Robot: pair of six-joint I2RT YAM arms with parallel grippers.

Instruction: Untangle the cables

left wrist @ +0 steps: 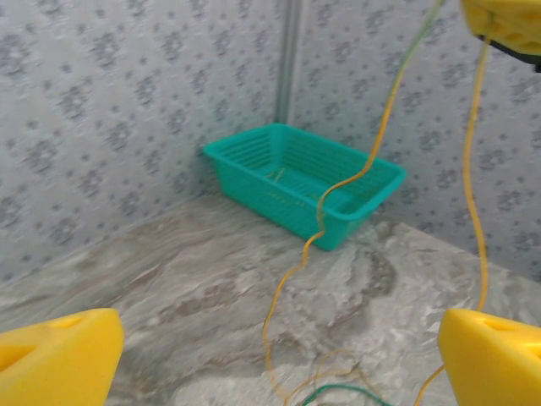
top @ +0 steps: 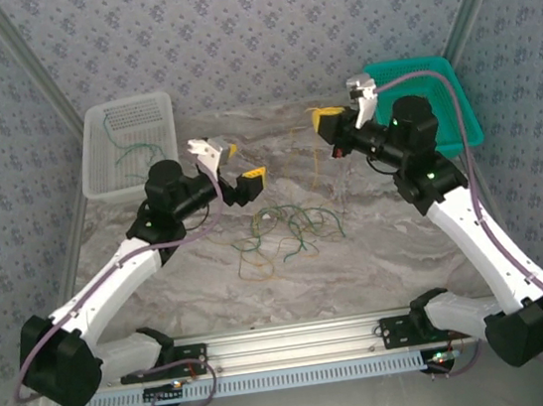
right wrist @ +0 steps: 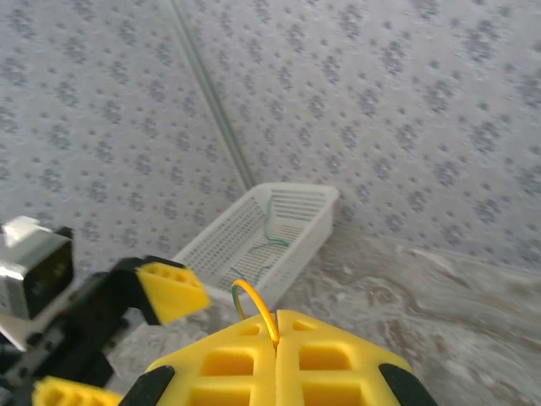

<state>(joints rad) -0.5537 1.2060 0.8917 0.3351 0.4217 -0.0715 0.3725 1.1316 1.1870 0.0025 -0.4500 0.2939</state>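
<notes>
A loose tangle of green and yellow cables (top: 285,226) lies mid-table. My right gripper (top: 326,119) is raised above the table, shut on a yellow cable (top: 317,169) that hangs down to the pile. In the right wrist view the pads (right wrist: 228,364) press together with a yellow loop (right wrist: 255,302) sticking out of the seam of the right gripper (right wrist: 277,326). My left gripper (top: 239,167) is open beside the pile, holding nothing. In the left wrist view its gripper (left wrist: 279,364) frames the hanging yellow cable (left wrist: 292,271) and a green cable (left wrist: 347,391).
A white basket (top: 108,179) at the back left holds a green cable (right wrist: 270,228). A teal basket (top: 469,122) stands at the back right, seen as the teal basket (left wrist: 254,173) in the left wrist view. Patterned walls close in the table.
</notes>
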